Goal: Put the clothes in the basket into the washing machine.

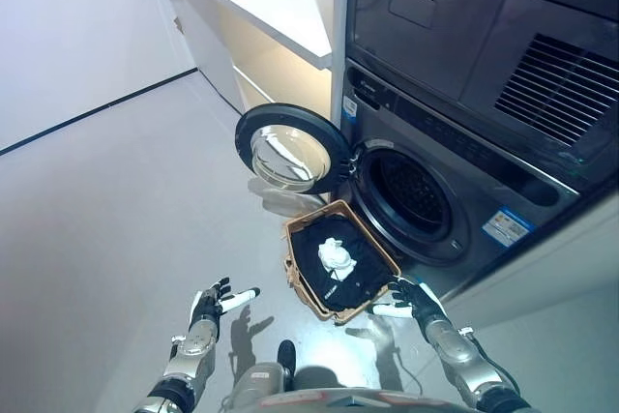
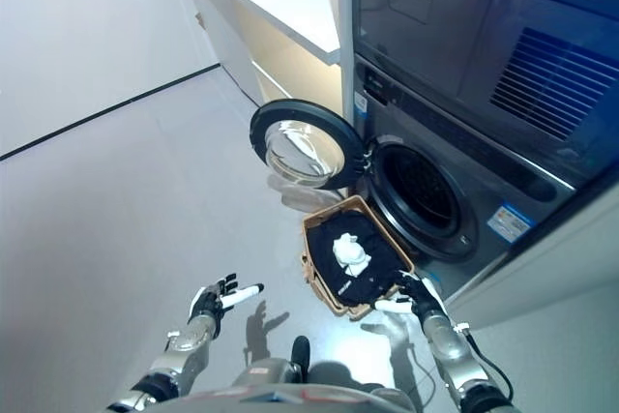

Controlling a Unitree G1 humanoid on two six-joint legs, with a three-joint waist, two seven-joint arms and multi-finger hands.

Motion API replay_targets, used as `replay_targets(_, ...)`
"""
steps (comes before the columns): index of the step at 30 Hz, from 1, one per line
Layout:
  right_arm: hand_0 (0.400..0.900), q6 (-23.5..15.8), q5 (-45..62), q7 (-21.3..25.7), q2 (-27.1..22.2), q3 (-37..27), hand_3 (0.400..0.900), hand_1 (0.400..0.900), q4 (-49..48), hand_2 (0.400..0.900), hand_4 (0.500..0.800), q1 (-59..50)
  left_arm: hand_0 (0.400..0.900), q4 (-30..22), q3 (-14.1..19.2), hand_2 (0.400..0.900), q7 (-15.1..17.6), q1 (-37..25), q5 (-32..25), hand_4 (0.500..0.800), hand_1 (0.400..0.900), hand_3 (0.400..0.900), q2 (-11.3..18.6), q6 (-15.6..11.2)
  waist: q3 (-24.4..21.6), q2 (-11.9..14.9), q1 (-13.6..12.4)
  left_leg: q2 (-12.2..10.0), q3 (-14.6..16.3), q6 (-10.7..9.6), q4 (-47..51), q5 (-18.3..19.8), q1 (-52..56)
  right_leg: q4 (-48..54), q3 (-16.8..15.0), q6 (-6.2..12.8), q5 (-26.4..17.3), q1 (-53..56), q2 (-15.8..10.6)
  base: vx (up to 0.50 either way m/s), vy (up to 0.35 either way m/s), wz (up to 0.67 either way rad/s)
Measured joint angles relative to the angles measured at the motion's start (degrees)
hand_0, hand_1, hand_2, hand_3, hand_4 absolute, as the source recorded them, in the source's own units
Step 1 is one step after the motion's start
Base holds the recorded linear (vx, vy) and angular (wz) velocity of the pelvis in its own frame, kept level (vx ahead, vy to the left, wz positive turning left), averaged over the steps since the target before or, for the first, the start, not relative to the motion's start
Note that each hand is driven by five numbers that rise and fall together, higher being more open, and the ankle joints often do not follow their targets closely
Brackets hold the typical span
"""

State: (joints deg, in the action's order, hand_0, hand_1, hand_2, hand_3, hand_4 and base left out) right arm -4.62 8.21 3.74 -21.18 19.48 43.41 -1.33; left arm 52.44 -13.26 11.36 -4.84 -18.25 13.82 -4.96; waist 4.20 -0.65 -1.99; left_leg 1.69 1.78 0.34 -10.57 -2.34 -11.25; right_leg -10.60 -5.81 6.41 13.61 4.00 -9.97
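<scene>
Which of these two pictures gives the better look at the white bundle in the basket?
The left eye view, slightly: the white garment sits nearer the picture's middle, clear on the dark clothes in the basket. The right eye view shows the same bundle equally unobstructed, only from a slightly shifted angle.

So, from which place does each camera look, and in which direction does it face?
Left eye view: on the robot's head, facing down at the basket of clothes before the open washing machine; left hand low left, right hand at the basket's near corner.
Right eye view: beside it on the head, same downward look; both arms enter from below.
Shared: both show the basket, the swung-open door, the floor and both hands, fingers relaxed.
</scene>
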Motion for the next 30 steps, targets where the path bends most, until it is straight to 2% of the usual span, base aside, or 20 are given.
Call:
replay_targets(4,0.900,0.0,0.0,0.1,0.6,1.3,0.900,0.900,-0.1,0.900,0.800,-4.5,0.900,0.2,-0.3,0.900,0.3,-1.8,0.0,0.800,0.900,0.900,0.9,-0.1,-1.0,0.8,-1.3,0.5,1.1,0.9,2.4,0.3,1.1,-4.4,0.3,1.60,-1.0,-2.8,-0.8,0.19,0.233,0.00)
replay_targets(6,0.900,0.0,0.0,0.1,0.7,1.4,0.900,0.900,0.3,0.900,0.800,-5.4,0.900,0.1,-0.9,0.900,0.2,-2.2,0.0,0.800,0.900,0.900,0.9,-0.1,-1.8,1.2,-1.2,1.2,1.1,1.8,3.7,0.4,2.0,-8.1,0.4,1.40,-1.2,-4.0,-1.3,0.19,0.318,0.12)
replay_targets(7,0.900,0.0,0.0,0.2,1.6,1.7,0.900,0.900,0.6,0.900,0.800,-5.7,0.900,0.2,-1.4,0.900,0.2,-2.3,0.1,0.800,0.900,0.900,1.4,-0.1,-2.2,1.6,-1.6,2.2,1.3,2.2,4.1,0.7,2.4,-12.2,0.5,1.10,-1.7,-5.8,-1.5,0.14,0.315,0.13)
replay_targets(8,0.900,0.0,0.0,0.7,1.5,1.7,0.900,0.900,1.0,0.900,0.800,-6.4,0.900,0.4,-2.3,0.900,0.2,-2.6,0.1,0.800,0.900,0.900,1.9,-0.1,-2.2,1.8,-1.5,2.3,1.4,2.6,4.0,0.8,2.7,-17.8,0.5,0.79,-2.0,-8.5,-1.4,0.12,0.289,0.14)
replay_targets(9,0.900,0.0,0.1,1.0,1.8,1.7,0.900,0.900,0.9,0.900,0.800,-6.1,0.900,0.4,-2.8,0.900,0.1,-2.6,0.2,0.800,0.900,0.900,2.2,0.2,-2.3,1.6,-0.7,2.5,0.8,2.9,4.7,0.7,3.4,-20.9,1.8,0.12,-3.3,-9.6,-1.8,0.14,0.278,0.13)
replay_targets(11,0.900,0.4,0.3,1.0,2.4,2.2,0.900,0.900,1.4,0.900,0.800,-5.6,0.900,0.5,-2.6,0.900,0.2,-2.6,0.2,0.800,0.900,0.900,2.6,0.2,-2.1,1.1,-0.9,2.4,0.6,3.9,5.0,0.7,4.9,-25.0,3.2,0.29,-6.9,-10.6,-2.6,0.18,0.183,0.17)
replay_targets(12,0.900,0.4,0.4,1.0,2.6,2.5,0.900,0.900,1.5,0.900,0.800,-5.3,0.900,0.5,-2.7,0.900,0.2,-2.6,0.2,0.800,0.900,0.900,2.9,0.3,-2.0,1.0,-0.7,2.5,0.3,4.3,5.5,1.0,5.8,-26.0,5.9,-0.76,-7.9,-10.3,-3.7,0.20,0.094,0.19)
replay_targets(13,0.900,0.6,0.7,1.0,2.6,3.0,0.900,0.900,1.5,0.900,0.800,-5.2,0.900,0.5,-2.6,0.900,0.3,-2.6,0.2,0.800,0.900,0.900,3.2,0.3,-1.9,0.9,-0.9,2.6,0.4,4.6,5.9,1.2,6.6,-26.6,6.8,-1.18,-8.5,-10.5,-4.1,0.20,0.060,0.20)
replay_targets(14,0.900,0.6,0.9,1.0,2.7,3.0,0.900,0.900,1.4,0.900,0.800,-5.4,0.900,0.5,-2.6,0.900,0.4,-2.6,0.2,0.800,0.900,0.900,3.4,0.3,-1.6,0.5,-0.8,2.6,0.2,5.4,6.3,1.7,7.2,-26.3,7.6,-1.09,-8.1,-10.9,-4.4,0.19,0.024,0.25)
replay_targets(17,0.900,0.7,1.3,1.0,2.5,3.0,0.900,0.900,1.4,0.900,0.800,-5.4,0.900,0.7,-2.7,0.900,0.7,-2.8,0.2,0.800,0.900,0.900,3.4,0.5,-0.4,-1.0,0.7,2.6,-0.7,5.6,7.5,1.3,8.2,-18.9,10.4,-0.45,-7.7,-11.2,-5.3,0.16,-0.044,0.33)
replay_targets(20,0.900,0.8,1.9,1.0,2.2,3.1,0.900,0.900,1.2,0.900,0.800,-5.1,0.900,1.4,-2.8,0.900,0.9,-3.8,0.4,0.800,0.900,0.900,3.4,0.7,0.9,-0.8,2.2,2.7,-1.8,4.7,8.1,0.4,8.6,-7.9,11.3,0.97,-8.0,-12.2,-4.7,0.10,-0.080,0.22)
replay_targets(23,0.900,0.9,1.9,1.3,1.9,3.1,0.900,0.900,0.8,0.900,0.800,-6.1,0.900,2.5,-3.4,0.900,1.9,-6.2,1.1,0.800,0.900,0.900,3.7,1.0,3.7,1.1,3.7,2.8,-2.4,3.7,8.0,0.4,8.5,0.9,11.8,2.83,-10.7,-15.1,-4.1,-0.01,-0.110,0.07)
replay_targets(25,0.900,0.9,1.9,1.4,1.7,3.1,0.900,0.900,0.3,0.900,0.800,-6.9,0.900,3.0,-4.7,0.900,2.8,-8.2,2.2,0.800,0.900,0.900,4.0,1.1,5.3,2.7,4.3,3.3,-3.2,1.8,7.1,0.7,7.2,3.5,12.3,2.15,-15.5,-16.4,-4.1,-0.03,-0.108,0.07)
replay_targets(26,0.900,0.9,1.9,1.9,1.2,3.1,0.900,0.900,0.3,0.900,0.800,-7.1,0.900,3.0,-5.7,0.900,2.9,-8.9,2.8,0.800,0.900,0.900,3.8,1.1,5.9,2.8,5.1,3.1,-3.6,0.9,6.1,0.9,6.0,3.4,12.1,1.12,-17.5,-17.0,-3.1,-0.09,-0.078,-0.06)
replay_targets(28,0.900,0.9,1.9,2.4,-0.4,3.1,0.900,0.900,-0.7,0.900,0.800,-8.5,0.900,2.9,-8.0,0.900,3.4,-10.5,4.6,0.800,0.900,0.900,3.5,1.1,6.7,1.9,5.1,1.7,-3.2,-0.7,3.4,2.0,2.2,3.1,10.9,0.01,-18.5,-20.1,-1.2,-0.16,-0.086,0.10)
replay_targets(30,0.900,0.7,1.9,3.6,-2.1,2.9,0.900,0.900,-3.3,0.900,0.800,-9.7,0.900,3.3,-10.8,0.900,5.3,-13.3,6.2,0.800,0.900,0.900,3.5,1.2,7.6,1.1,6.3,0.5,-3.3,-1.6,1.3,2.3,-2.4,3.2,11.5,-1.01,-19.3,-23.2,-0.2,-0.27,-0.109,0.63)
